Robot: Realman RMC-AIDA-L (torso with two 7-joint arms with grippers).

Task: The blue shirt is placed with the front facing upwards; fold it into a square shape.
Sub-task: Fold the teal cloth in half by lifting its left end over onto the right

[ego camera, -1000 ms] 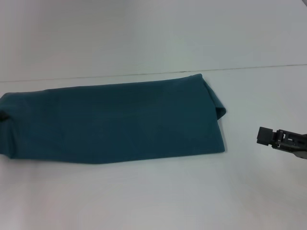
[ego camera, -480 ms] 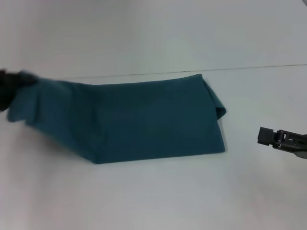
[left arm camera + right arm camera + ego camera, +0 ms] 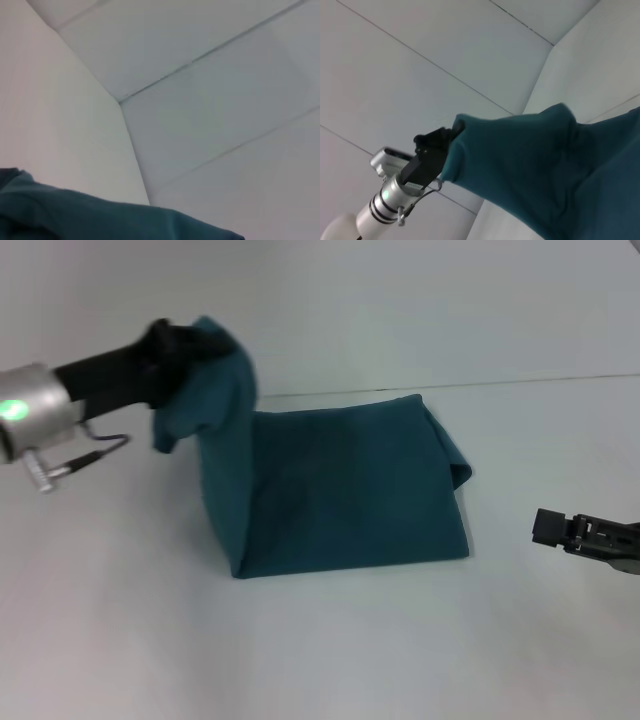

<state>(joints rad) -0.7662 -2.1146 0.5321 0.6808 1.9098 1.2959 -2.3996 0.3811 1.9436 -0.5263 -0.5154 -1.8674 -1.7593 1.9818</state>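
While the left end hangs raised: the fold looks about half carried over.

Shirt: the blue shirt point(image 3: 340, 490) lies as a long folded band across the middle of the head view, plain teal side showing, no print visible; its left end is lifted off the surface into the upper left of the frame.

Left pincer: the left pincer point(image 3: 185, 345) sits in the upper left of the head view, closed on the bunched left end of the cloth and holding it aloft; the fingers themselves are buried in fabric.

Key relation: the band's long axis runs left to right across the frame; the flat remainder lies to the right of and below the left pincer, so I judge the carry has to go rightward along that axis until the held end meets the right edge near the centre right.

Right pincer: the right pincer point(image 3: 560, 529) hovers at the right edge of the head view, well apart from the shirt's right end, holding nothing; whether it is open cannot be told.

Nearer arm: left, already gripping.

Surface: the worktop point(image 3: 330, 650) is plain white and smooth; the cloth may slide as it is drawn.

Room: open worktop shows all around the shirt, in the lower frame and on the right.
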